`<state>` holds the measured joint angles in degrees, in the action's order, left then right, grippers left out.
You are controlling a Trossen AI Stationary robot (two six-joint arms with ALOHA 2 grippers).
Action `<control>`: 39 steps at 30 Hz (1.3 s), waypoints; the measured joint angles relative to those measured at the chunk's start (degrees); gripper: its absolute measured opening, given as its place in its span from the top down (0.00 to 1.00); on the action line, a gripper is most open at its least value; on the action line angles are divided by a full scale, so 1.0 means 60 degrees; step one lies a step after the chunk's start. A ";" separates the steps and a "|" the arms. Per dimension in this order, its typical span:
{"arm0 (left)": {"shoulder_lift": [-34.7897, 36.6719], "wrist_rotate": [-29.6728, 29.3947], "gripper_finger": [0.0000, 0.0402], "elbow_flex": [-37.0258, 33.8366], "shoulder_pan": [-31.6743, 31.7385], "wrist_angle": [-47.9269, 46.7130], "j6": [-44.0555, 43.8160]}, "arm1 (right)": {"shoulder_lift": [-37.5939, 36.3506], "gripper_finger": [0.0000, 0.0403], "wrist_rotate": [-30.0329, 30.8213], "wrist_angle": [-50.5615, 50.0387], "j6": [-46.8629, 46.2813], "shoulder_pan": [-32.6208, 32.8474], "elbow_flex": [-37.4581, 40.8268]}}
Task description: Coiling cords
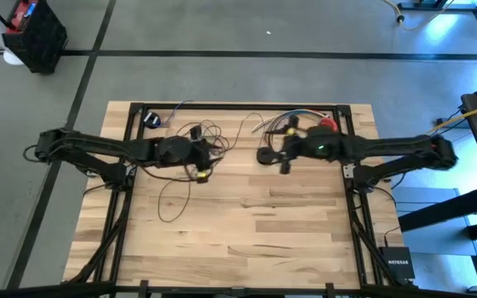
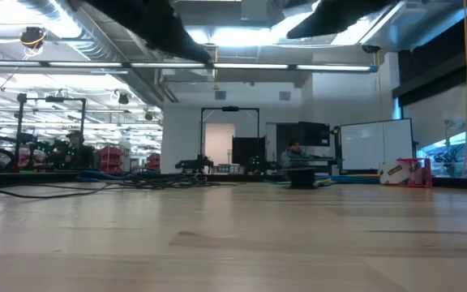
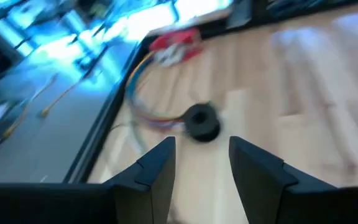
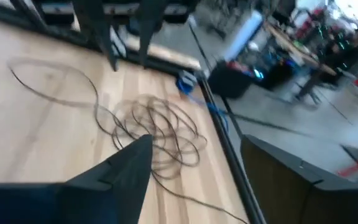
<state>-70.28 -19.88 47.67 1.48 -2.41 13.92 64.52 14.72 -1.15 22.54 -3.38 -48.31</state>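
A pale wooden table [image 1: 247,223] of butcher-block planks stands on a grey concrete floor [image 1: 222,74] crossed by dark tape lines, its dark frame showing along the rim. The cords [image 1: 199,141] lie in thin dark loops toward eleven o'clock from the table's middle, with one loose loop trailing out toward seven o'clock; the black round puck [image 1: 265,155] sits near the middle, toward twelve o'clock, and also shows ahead of the left fingers [image 3: 157,168]. The left gripper [image 1: 208,147] hovers over the tangle, its fingers spread with nothing between them. The right gripper [image 1: 281,157] hangs just beside the puck, fingers wide apart and empty. A bundle of multicoloured wires [image 1: 292,122] and a red object [image 1: 328,124] lie near one o'clock. From table height the room behind is an open workshop with bright ceiling lights [image 2: 242,36], a whiteboard [image 2: 367,146] and seated people [image 2: 294,152].
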 joint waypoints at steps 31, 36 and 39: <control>0.6369 0.3050 0.64 -0.6827 0.2641 0.4544 -0.2022 | -0.5356 0.97 -0.4443 0.6004 -0.4261 -0.5256 0.7049; 0.7065 0.2965 0.64 -0.7295 0.2641 0.4587 -0.2253 | -0.6475 0.97 -0.4381 0.5121 -0.4502 -0.5249 0.7405; 0.7417 0.2925 0.64 -0.7579 0.2641 0.4560 -0.2264 | -0.7250 0.99 -0.4263 0.4349 -0.4491 -0.5249 0.7675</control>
<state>-25.78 -2.33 2.19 17.32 24.95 0.34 21.02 -10.85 24.94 -4.41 -34.87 -2.26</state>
